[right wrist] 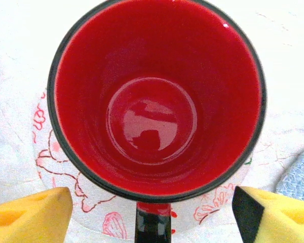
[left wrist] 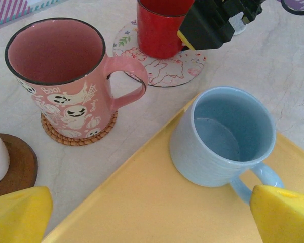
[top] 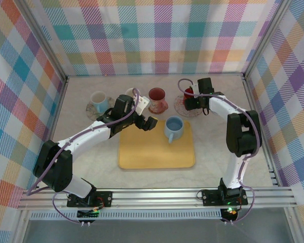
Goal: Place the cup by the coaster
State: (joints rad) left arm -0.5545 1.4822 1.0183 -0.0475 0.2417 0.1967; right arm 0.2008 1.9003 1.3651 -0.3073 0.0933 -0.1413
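Looking down from the top camera, the shiny red cup (top: 188,92) stands on the round white coaster with pink drawings (top: 180,108), just past the far right corner of the flat yellow tray (top: 157,154). The right gripper (top: 194,101) is at that cup. The left gripper (top: 148,120) hangs over the tray's far left corner, near the pale blue cup (top: 174,127) sitting on the tray.

On the left wrist camera, the left gripper (left wrist: 152,220) has its yellow fingers (left wrist: 281,215) wide apart and holds nothing. The blue cup (left wrist: 223,136) is just in front.

On the right wrist camera, the right gripper (right wrist: 152,218) is spread wide too, one finger on each side of the red cup's handle (right wrist: 153,225), not touching it.

I think the red cup (right wrist: 157,101) is the one to place, and it looks set down. To finish well, the right arm should go straight up with its fingers apart, so nothing hooks the handle and tips the cup. The left arm should wait and not bump the blue cup.
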